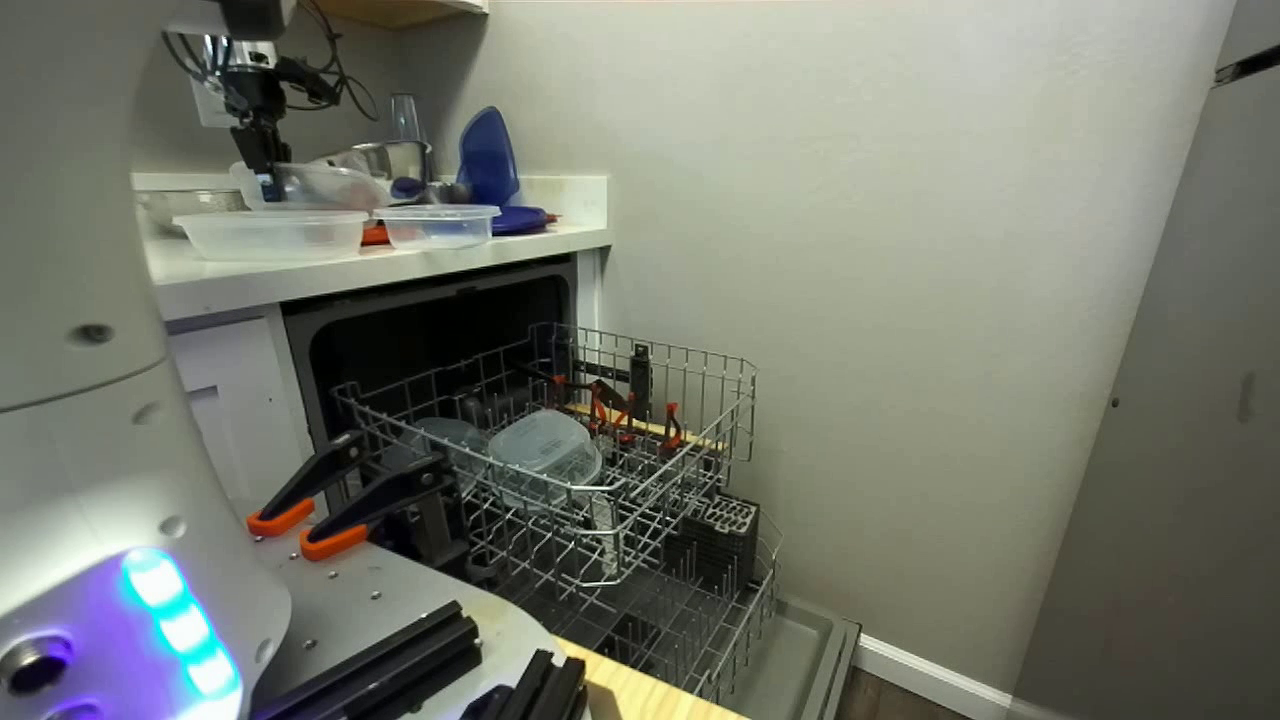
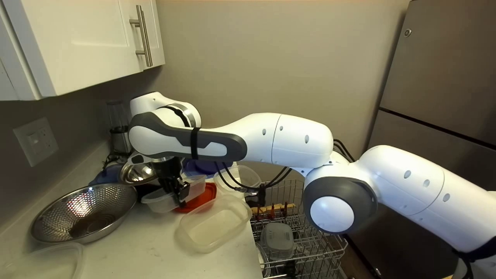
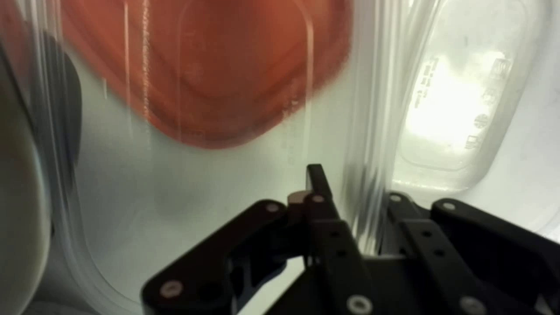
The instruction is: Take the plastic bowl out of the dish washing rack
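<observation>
The dish washing rack (image 1: 595,488) is pulled out of the dishwasher; part of it (image 2: 316,255) shows below the arm. The pale bluish-white plastic bowl (image 1: 540,450) lies upside down in it, its outline a rounded square (image 2: 278,236). A smaller, more see-through dish (image 1: 445,440) stands beside it, partly hidden by the wires. My gripper (image 1: 268,182) is over the counter, away from the rack. In the wrist view its fingers (image 3: 356,192) stand partly apart on both sides of a clear container's wall (image 3: 372,131). It also shows in an exterior view (image 2: 181,199).
On the counter are another clear container (image 2: 215,224), an orange-red lid (image 2: 201,197), a metal colander (image 2: 83,211) and blue lids (image 1: 490,160). Red-and-black clamps (image 1: 630,420) lie in the rack. A wall cabinet (image 2: 85,42) hangs above.
</observation>
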`<action>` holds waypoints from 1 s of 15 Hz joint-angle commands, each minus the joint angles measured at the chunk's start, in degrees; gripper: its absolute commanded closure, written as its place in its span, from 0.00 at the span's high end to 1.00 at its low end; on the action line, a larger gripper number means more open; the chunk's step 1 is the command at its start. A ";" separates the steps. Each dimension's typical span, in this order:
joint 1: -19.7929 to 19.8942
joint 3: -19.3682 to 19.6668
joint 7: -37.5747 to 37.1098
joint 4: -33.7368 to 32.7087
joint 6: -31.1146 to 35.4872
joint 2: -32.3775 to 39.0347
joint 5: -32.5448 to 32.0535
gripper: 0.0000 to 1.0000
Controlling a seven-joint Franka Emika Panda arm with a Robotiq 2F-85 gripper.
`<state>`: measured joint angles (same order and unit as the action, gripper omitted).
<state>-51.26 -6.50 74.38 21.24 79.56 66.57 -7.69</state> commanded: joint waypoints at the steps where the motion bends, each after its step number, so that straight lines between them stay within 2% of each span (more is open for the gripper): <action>1: 1.02 -0.97 3.94 1.06 0.51 -1.24 1.83 0.53; 8: 1.04 -1.12 2.97 1.19 -1.46 -4.54 2.85 0.98; 15: 2.41 -1.18 0.42 1.33 -1.00 -6.53 3.48 1.00</action>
<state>-49.97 -7.38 76.64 21.00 79.19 62.02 -5.85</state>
